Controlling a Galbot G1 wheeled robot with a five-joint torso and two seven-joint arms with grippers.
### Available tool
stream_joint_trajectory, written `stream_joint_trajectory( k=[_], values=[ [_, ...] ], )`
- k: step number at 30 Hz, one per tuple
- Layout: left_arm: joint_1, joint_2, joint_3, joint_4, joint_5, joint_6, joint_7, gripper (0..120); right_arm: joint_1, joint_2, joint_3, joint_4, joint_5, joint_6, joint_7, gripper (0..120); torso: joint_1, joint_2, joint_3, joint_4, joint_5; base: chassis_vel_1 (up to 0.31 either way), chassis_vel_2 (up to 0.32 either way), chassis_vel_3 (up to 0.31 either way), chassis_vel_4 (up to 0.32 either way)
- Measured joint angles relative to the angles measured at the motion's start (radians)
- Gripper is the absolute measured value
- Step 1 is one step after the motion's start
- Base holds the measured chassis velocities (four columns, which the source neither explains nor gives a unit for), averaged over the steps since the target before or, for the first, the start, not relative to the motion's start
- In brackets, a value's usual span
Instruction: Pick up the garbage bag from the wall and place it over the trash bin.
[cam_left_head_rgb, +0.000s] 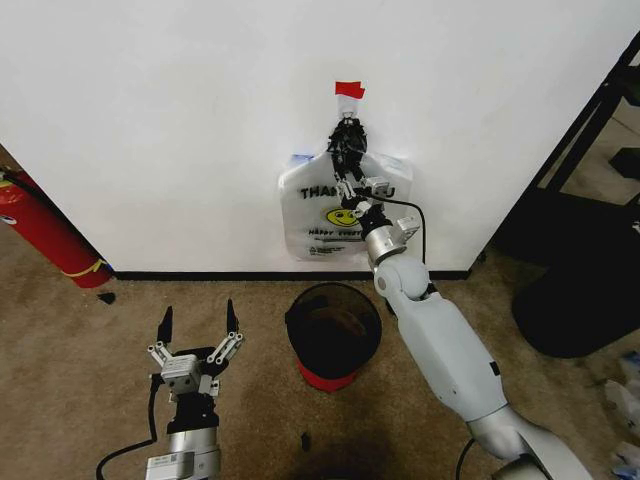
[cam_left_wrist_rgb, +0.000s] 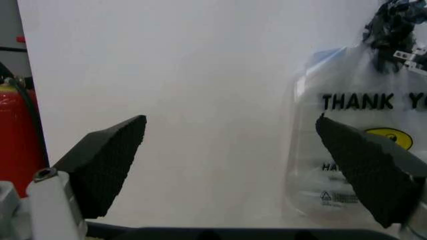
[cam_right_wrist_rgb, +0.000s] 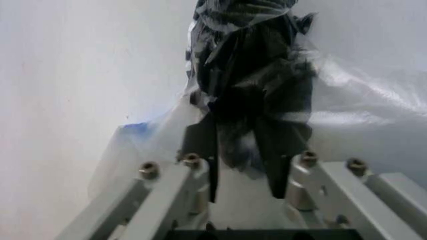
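Your garbage bag (cam_left_head_rgb: 330, 215) hangs flat on the white wall (cam_left_head_rgb: 180, 120), its dark bunched top just under a strip of red tape (cam_left_head_rgb: 349, 90). Your right gripper (cam_left_head_rgb: 348, 150) is raised to that bunched top; in the right wrist view its fingers (cam_right_wrist_rgb: 203, 145) sit close together on either side of the black gathered plastic (cam_right_wrist_rgb: 250, 75), closing on it. The trash bin (cam_left_head_rgb: 333, 330) stands on the carpet below the bag. Your left gripper (cam_left_head_rgb: 198, 325) waits low, well left of the bin, fingers spread wide. A fire extinguisher (cam_left_head_rgb: 45, 230) leans far left.
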Motion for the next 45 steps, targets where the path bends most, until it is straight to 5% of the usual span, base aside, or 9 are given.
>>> stream_joint_trajectory(
  k=[5,22,45],
  values=[
    [-0.002,0.005,0.003,0.004,0.000,0.000,0.000,100,-0.004,-0.003,0.003,0.013,0.001,-0.006,0.011,0,0.000,0.000,0.000,0.0001,0.0000,0.000,0.000,0.000,0.000],
    [-0.007,0.004,0.012,0.009,-0.002,-0.006,-0.001,100,-0.123,-0.045,0.043,0.162,-0.013,-0.022,0.016,0,0.000,0.000,0.000,0.0001,-0.0001,0.000,0.000,0.000,0.000],
    [-0.025,0.016,0.029,0.026,-0.013,-0.010,-0.003,100,-0.512,-0.105,0.123,0.458,-0.141,0.028,-0.026,0,0.000,0.000,0.000,0.0001,-0.0001,0.000,0.000,0.000,0.000]
  ],
)
